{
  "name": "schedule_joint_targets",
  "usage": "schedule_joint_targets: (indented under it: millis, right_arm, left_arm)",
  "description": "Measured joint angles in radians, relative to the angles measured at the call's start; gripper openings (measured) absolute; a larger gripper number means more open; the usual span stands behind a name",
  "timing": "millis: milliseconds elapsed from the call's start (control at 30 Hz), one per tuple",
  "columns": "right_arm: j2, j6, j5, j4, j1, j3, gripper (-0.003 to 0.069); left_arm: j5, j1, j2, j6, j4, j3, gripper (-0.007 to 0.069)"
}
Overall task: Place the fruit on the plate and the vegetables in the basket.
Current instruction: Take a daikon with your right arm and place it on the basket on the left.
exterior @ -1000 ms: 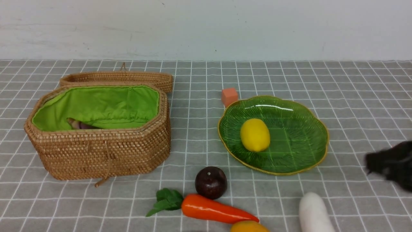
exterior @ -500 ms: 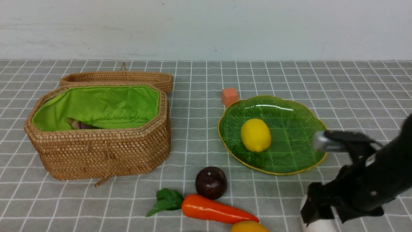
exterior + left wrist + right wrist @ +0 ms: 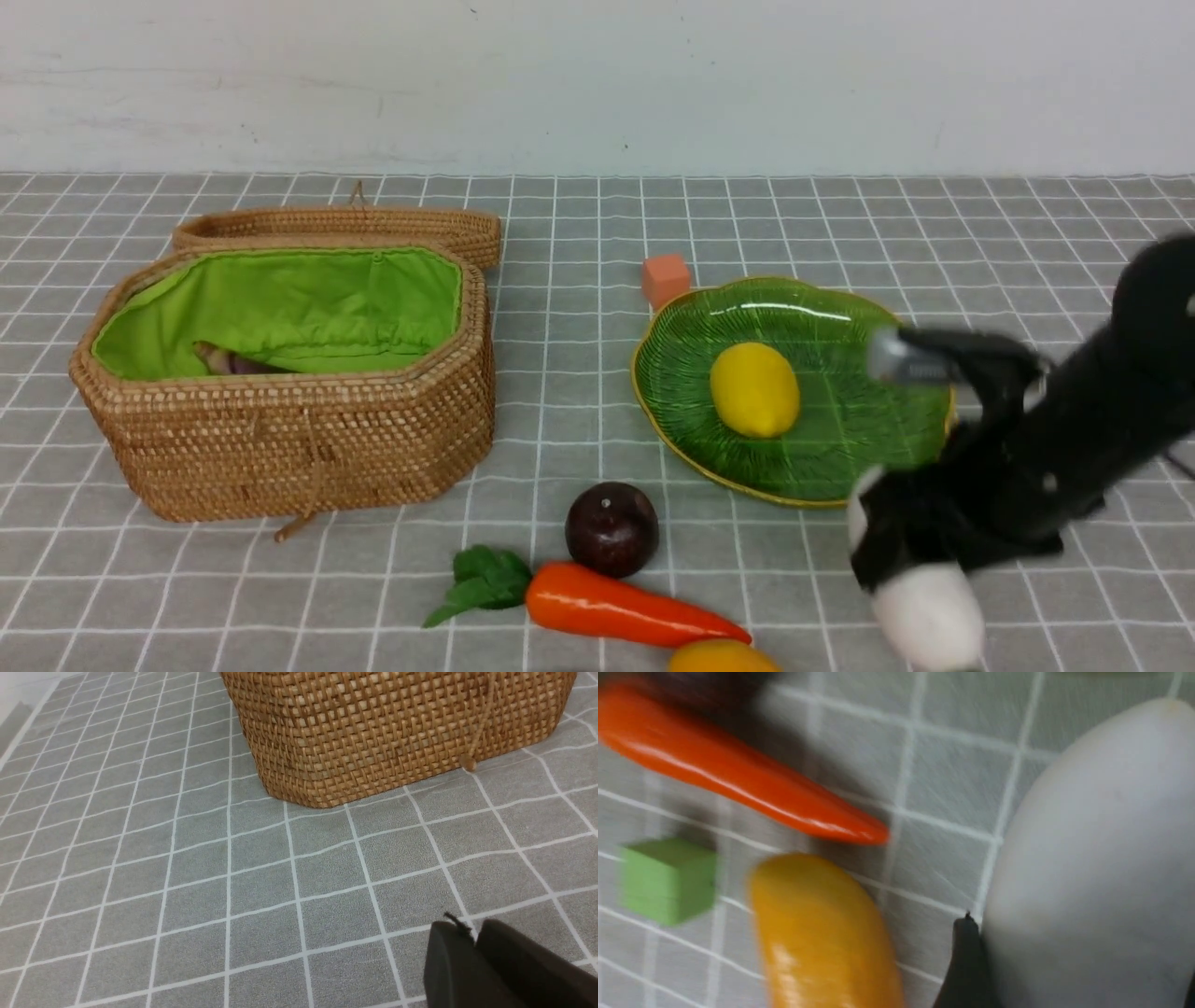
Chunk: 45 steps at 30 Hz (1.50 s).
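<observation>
My right gripper (image 3: 920, 551) is shut on the white radish (image 3: 926, 614), just in front of the green leaf plate (image 3: 845, 448). In the right wrist view a dark finger (image 3: 966, 956) presses the radish's (image 3: 1092, 858) side. A yellow lemon (image 3: 754, 389) lies on the plate. The maroon plum (image 3: 611, 527), the carrot (image 3: 616, 607) and the orange-yellow mango (image 3: 724, 659) lie on the cloth at the front. A purple stalk (image 3: 233, 361) rests inside the wicker basket (image 3: 299, 439). My left gripper (image 3: 474, 940) is shut on nothing, low over the cloth near the basket's (image 3: 397, 728) wall.
The basket's lid (image 3: 345, 224) lies open behind it. A small orange cube (image 3: 665, 277) sits at the plate's far left rim. A green cube (image 3: 668, 879) stands beside the mango (image 3: 822, 933) and the carrot (image 3: 738, 779) in the right wrist view.
My right arm swung in from the right edge, came down over the white radish and closed on it, shifting it slightly. The lemon rolled a little to the right on the plate.
</observation>
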Motion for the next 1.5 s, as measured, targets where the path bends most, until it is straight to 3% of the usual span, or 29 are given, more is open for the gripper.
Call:
schedule_joint_targets:
  millis: [167,267,433,667,1000,1100,1167,1300,1500]
  right_arm:
    - [0.01,-0.038,0.018,0.016,0.061,-0.228,0.0479]
    - [0.062,-0.151,-0.021,0.073,0.114,-0.385,0.0479]
    - [0.252,-0.382,-0.091,0.334,0.211,-0.671,0.0479]
    - [0.555,-0.576,-0.126,0.544,0.301,-1.051,0.0479]
    - [0.795,-0.609,-0.334,0.583,0.348,-1.28,0.0479]
    - [0.815,-0.61,-0.369,0.582,0.35,-1.282,0.0506]
    - [0.824,-0.61,-0.393,0.582,0.351,-1.282,0.0582]
    - [0.823,-0.61,-0.386,0.565,0.351,-1.283,0.0672]
    - [0.759,-0.572,-0.168,0.426,0.333,-1.283,0.0667]
  left_arm:
    - [0.0,0.0,0.0,0.0,0.0,0.0,0.0076]
    - [0.0,0.0,0.0,0.0,0.0,0.0,0.0079]
    - [0.0,0.0,0.0,0.0,0.0,0.0,0.0085]
    - [0.0,0.0,0.0,0.0,0.0,0.0,0.0092]
    - [0.0,0.0,0.0,0.0,0.0,0.0,0.0102]
    - [0.0,0.0,0.0,0.0,0.0,0.0,0.0103]
    - [0.0,0.0,0.0,0.0,0.0,0.0,0.0106]
    - [0.0,0.0,0.0,0.0,0.0,0.0,0.0107]
    - [0.0,0.0,0.0,0.0,0.0,0.0,0.0111]
